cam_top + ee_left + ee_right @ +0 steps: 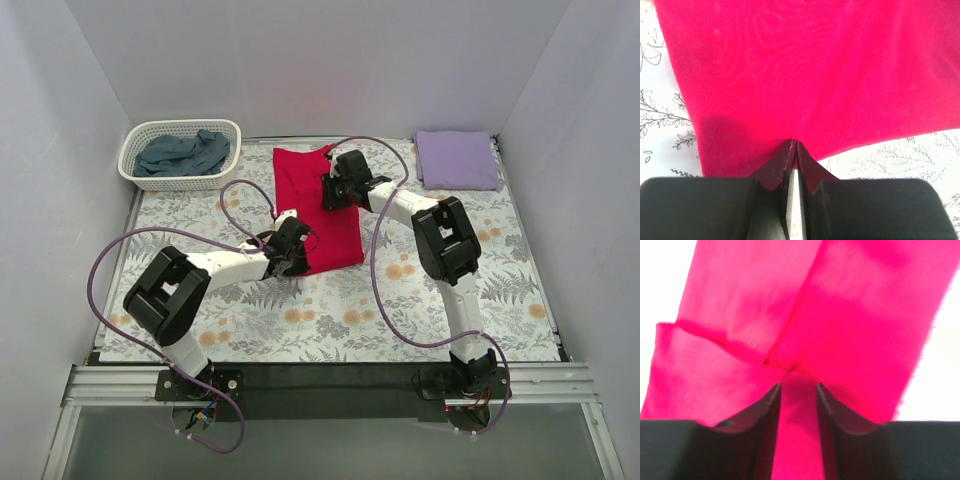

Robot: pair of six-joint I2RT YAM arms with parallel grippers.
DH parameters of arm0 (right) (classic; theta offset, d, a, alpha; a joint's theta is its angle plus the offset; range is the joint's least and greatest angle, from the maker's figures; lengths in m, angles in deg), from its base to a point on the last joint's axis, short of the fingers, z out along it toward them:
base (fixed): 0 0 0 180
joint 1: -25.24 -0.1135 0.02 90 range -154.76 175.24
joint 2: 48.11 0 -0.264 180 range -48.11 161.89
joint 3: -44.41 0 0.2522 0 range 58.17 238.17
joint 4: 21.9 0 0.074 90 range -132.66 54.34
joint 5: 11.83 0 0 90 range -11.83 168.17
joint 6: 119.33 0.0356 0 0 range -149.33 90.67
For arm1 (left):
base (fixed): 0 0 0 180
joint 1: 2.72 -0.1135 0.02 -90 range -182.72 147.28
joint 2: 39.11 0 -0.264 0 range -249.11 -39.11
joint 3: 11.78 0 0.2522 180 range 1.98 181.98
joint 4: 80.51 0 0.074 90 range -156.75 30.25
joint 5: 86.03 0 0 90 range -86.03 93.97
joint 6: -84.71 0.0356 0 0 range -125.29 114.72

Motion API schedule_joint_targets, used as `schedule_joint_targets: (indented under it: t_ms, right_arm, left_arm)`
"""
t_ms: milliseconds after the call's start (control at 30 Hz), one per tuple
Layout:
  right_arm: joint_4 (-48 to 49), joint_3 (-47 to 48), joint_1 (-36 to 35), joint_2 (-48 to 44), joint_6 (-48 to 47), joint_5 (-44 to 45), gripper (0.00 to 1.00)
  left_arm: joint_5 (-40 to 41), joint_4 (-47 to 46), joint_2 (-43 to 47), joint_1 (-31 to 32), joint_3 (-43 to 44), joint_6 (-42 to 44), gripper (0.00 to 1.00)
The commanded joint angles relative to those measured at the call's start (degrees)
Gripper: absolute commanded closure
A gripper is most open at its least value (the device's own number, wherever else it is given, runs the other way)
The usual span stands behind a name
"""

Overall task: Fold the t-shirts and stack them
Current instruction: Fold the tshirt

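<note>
The red t-shirt (322,215) lies as a long folded strip on the floral table cover (330,320), running from the back toward the middle. My left gripper (299,246) is at its near left corner, shut on the hem of the red t-shirt (805,75), and the pinch shows in the left wrist view (796,143). My right gripper (331,191) hangs over the strip's far half. Its jaws (797,386) stand apart, with puckered red cloth (850,315) showing past the tips and through the gap. A lavender t-shirt (456,158) lies folded at the back right.
A white basket (137,178) at the back left holds a crumpled blue-grey t-shirt (185,153). White walls close in the table on three sides. Purple cables loop from both arms over the cover.
</note>
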Motion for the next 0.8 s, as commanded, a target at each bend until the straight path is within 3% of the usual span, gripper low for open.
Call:
schedule_joint_targets:
  t_ms: [0,133,400,767]
  right_arm:
    - [-0.9,4.5,1.7,-1.4,-2.3,2.5,0.63]
    - [-1.3,-2.3,2.0,-7.8,-1.5,1.8,0.57]
    - [-1.3,-20.8,1.9,-24.1,3.5,-6.7,0.57]
    - [0.9,-36.3,1.9,-29.1,6.0,-13.1,0.59]
  left_arm:
    - [-3.0,6.2,1.8,0.3,-2.0,0.4,0.92]
    - [-3.6,7.6,5.4,0.3,-1.8,-0.2,0.89]
    - [2.5,11.5,13.0,0.1,3.3,-0.9,0.83]
    - [5.6,9.6,5.9,-3.1,1.5,-1.5,0.85]
